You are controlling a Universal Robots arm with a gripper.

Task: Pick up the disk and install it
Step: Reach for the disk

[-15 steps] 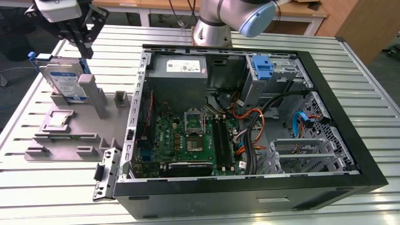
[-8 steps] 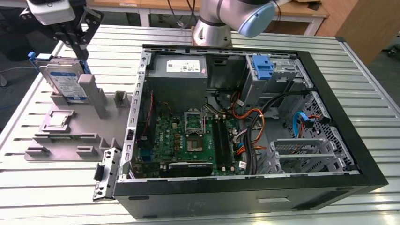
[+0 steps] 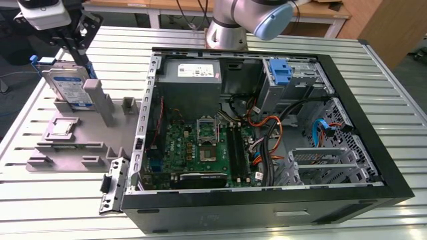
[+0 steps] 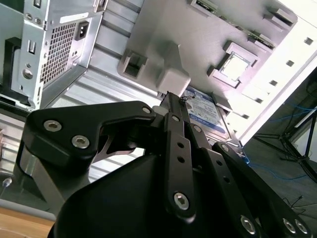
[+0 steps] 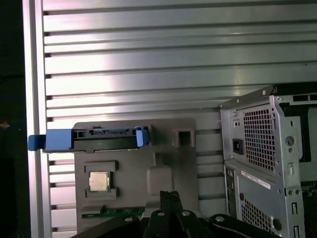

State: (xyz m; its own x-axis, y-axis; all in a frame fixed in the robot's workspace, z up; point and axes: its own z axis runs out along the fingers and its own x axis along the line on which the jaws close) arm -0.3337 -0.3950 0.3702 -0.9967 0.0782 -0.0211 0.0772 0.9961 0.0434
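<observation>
The disk [image 3: 67, 86] stands on edge in a slot of the grey holder [image 3: 73, 145] on the exterior view's left, its white and blue label showing inside a blue carrier. In the first wrist view the disk [image 5: 89, 139] appears edge-on, with blue tabs at both ends. My gripper [image 3: 85, 66] hangs just beside the disk's upper edge, above a grey upright post [image 3: 94, 100]. In both wrist views its black fingers [image 5: 170, 204] lie together with nothing between them. The fingertips [image 4: 171, 97] sit next to the disk's label [image 4: 204, 113], apart from it.
An open computer case [image 3: 267, 200] lies on the slatted metal table [image 3: 60, 210], to the exterior view's right of the holder. Inside are a motherboard [image 3: 200, 150], a grey power supply [image 3: 190, 72], cables and a blue bracket [image 3: 280, 72] on the metal bay. A processor chip [image 5: 99, 181] rests in the holder.
</observation>
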